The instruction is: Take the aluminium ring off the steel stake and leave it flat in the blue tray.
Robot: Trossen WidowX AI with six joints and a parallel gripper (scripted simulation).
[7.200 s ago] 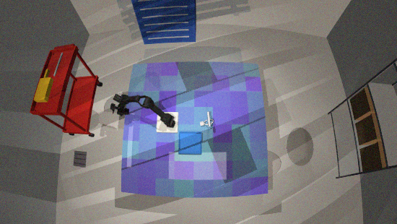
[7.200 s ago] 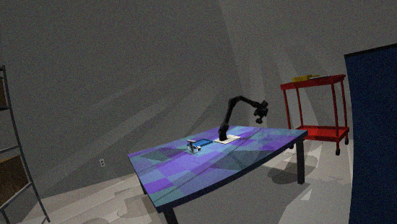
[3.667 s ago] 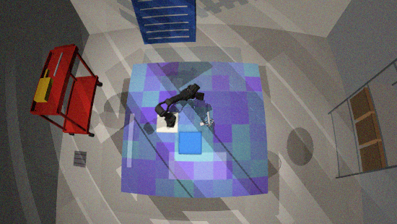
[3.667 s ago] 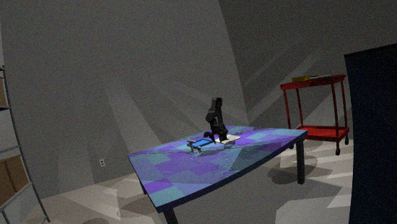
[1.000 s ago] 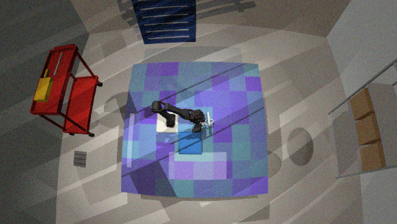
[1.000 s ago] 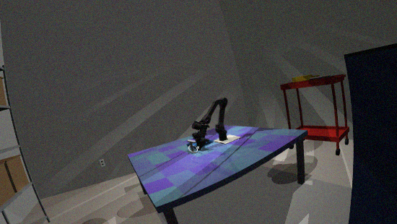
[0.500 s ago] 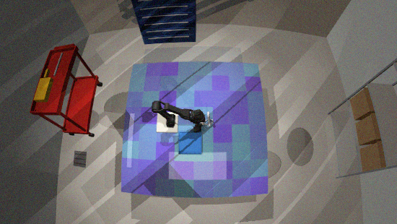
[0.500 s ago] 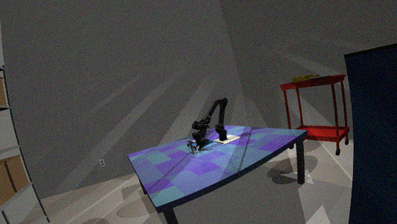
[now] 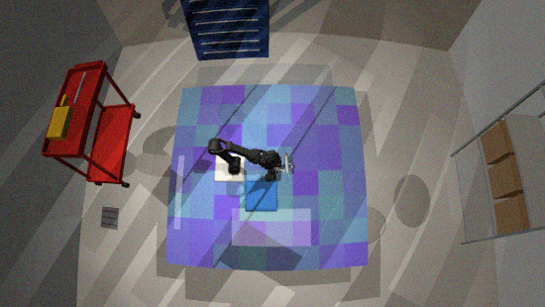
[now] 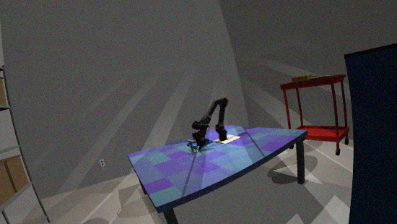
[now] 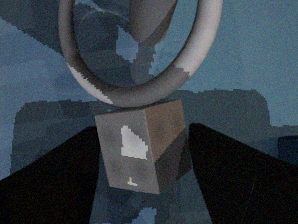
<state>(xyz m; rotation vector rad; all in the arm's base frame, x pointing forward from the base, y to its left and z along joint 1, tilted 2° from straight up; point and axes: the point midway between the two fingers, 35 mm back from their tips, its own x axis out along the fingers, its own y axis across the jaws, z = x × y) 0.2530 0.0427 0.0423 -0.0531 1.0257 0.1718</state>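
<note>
The ring (image 9: 279,168) (image 10: 198,149) (image 11: 132,95) is metal and should be light and very stiff. It will not bend or squash, and I do not think it will break. Its round, smooth sides may slip if they are pinched. The best place to hold is the small, blocky welded tab (image 11: 127,145), as its flat sides give the fingers something good to press on. A pinch off the middle could let the ring tip or swing.

The gripper (image 9: 275,169) (image 10: 198,146) (image 11: 144,135) is part way open, about as wide as the tab. It has the tab clamped between its 2 black fingers, 1 on each side. The tab looks a bit turned in the wrist view, so the hold may not be fully square.

The ring seems to be around the steel stake (image 9: 286,162) (image 10: 191,144) (image 11: 150,20), which shows inside the hoop. I cannot tell if the ring touches the stake, or how high it sits above the bench (image 9: 327,109) (image 10: 216,166). The blue tray (image 9: 261,198) (image 10: 207,143) (image 11: 289,150) is near the stake, and the ring is not in it. The next job is likely to tilt the ring and work it past the cross-bar gently, so it does not jam.
</note>
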